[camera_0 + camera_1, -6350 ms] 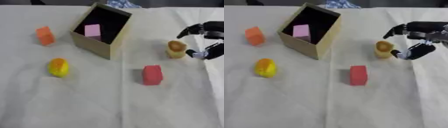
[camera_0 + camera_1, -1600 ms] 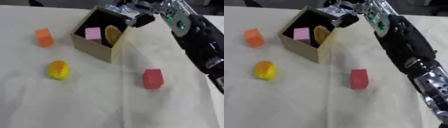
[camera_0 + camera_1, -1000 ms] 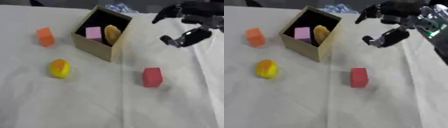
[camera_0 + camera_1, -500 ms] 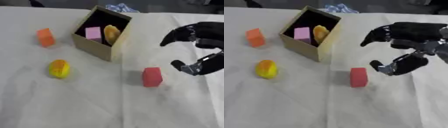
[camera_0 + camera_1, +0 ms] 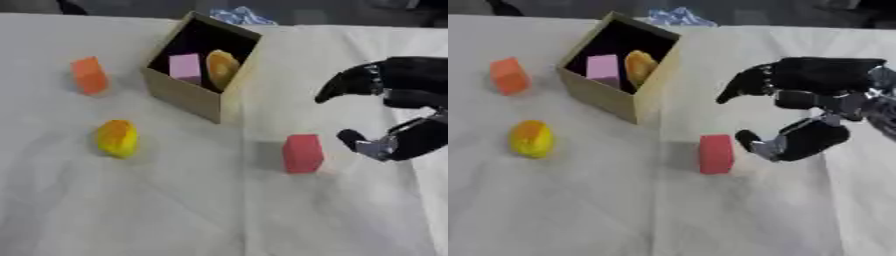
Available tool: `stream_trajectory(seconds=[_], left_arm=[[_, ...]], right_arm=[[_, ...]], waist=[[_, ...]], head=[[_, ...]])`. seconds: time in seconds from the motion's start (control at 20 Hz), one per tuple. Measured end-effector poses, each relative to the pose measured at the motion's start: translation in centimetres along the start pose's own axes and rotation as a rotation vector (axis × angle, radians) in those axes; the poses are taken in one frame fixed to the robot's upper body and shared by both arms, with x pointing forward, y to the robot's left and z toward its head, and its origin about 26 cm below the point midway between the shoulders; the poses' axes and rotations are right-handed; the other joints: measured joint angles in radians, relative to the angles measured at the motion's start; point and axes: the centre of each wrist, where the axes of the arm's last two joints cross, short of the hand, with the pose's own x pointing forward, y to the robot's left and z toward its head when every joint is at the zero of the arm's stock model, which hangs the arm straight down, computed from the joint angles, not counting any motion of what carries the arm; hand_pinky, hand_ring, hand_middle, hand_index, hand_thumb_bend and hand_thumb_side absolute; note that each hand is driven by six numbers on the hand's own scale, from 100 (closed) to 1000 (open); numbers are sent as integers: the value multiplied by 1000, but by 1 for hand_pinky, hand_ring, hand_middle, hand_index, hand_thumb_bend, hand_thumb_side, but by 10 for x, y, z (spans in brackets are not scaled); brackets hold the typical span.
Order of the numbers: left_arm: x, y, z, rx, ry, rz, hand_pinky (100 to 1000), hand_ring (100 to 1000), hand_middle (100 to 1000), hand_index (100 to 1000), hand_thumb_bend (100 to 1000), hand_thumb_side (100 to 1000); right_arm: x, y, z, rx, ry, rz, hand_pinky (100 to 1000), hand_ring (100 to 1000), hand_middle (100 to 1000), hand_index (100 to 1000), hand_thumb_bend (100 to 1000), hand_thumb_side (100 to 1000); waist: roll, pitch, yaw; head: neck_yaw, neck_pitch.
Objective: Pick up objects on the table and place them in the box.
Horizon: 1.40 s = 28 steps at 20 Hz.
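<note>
Box (image 5: 197, 97) with pink block (image 5: 185, 68) and yellow-orange piece (image 5: 222, 68) inside (right hand (image 5: 815, 107) empty, fingers apart).

Right hand (image 5: 815, 107) enters from the right side, black with silver at the joints. Fingers (image 5: 745, 85) spread and curved forward above, thumb (image 5: 765, 143) crooked below, a wide gap between them. Nothing held in that gap. Palm faces left and slightly downward. Wrist runs off the right edge. Left hand not seen in either eye view.
</note>
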Motion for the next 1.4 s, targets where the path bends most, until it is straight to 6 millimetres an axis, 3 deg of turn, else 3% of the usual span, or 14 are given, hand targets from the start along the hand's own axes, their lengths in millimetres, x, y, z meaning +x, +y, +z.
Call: stream_trajectory(seconds=[1.05, 1.4], left_arm=[[0, -1, 0, -9, -2, 7, 812, 599, 647, 812, 390, 693], [0, -1, 0, -11, -4, 8, 812, 599, 647, 809, 387, 694]], right_arm=[[-25, 36, -45, 139, 35, -79, 917, 948, 884, 940, 250, 528], [-33, 50, -54, 188, 49, -81, 917, 949, 885, 939, 230, 569]], waist=[[7, 1, 5], [7, 8, 7]], head=[[-6, 1], [-6, 1]])
